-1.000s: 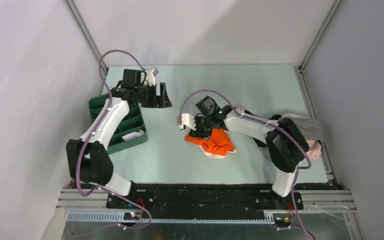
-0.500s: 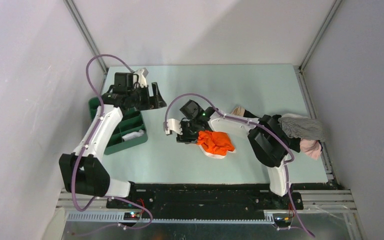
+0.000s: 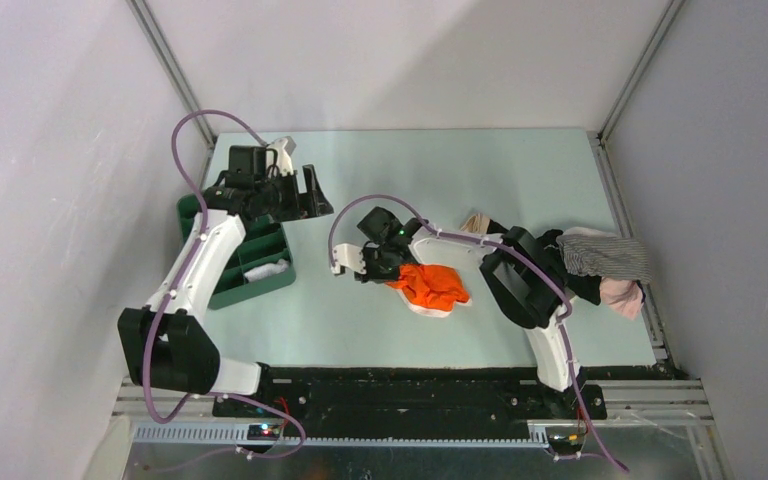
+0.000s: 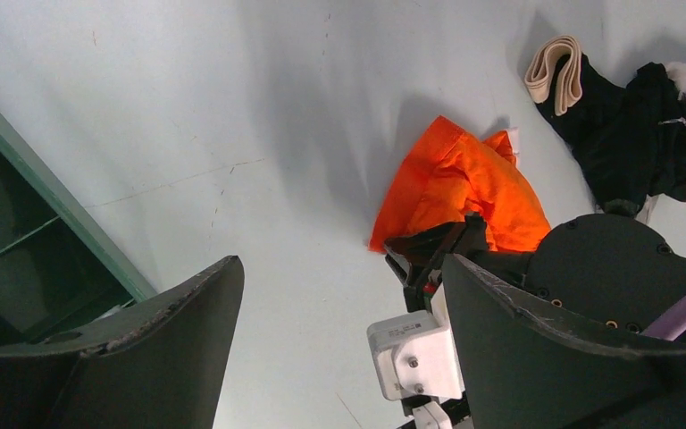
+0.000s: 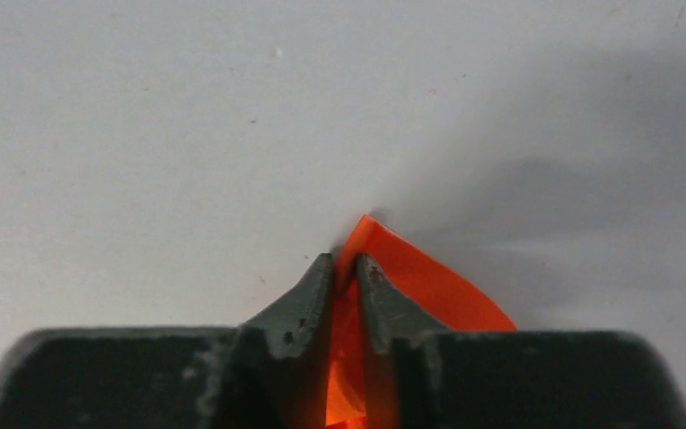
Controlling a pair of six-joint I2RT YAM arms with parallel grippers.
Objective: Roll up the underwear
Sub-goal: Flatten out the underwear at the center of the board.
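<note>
Low over the table (image 3: 520, 170), right gripper (image 5: 346, 268) pinches orange underwear (image 5: 415, 281).

We look down on a pale mint-green tabletop (image 3: 460, 170), matte and faintly scuffed, with thin scratches showing in the left wrist view. Plain light-grey panel walls (image 3: 410, 60) enclose it at the back and on both sides, meeting at slanted silver metal corner posts (image 3: 167, 60). Along the near edge we find a black mounting plate (image 3: 410, 390) and, below it, a silver slotted aluminium rail (image 3: 390, 436). The light is soft and even, and shadows on the surface are diffuse.
</note>
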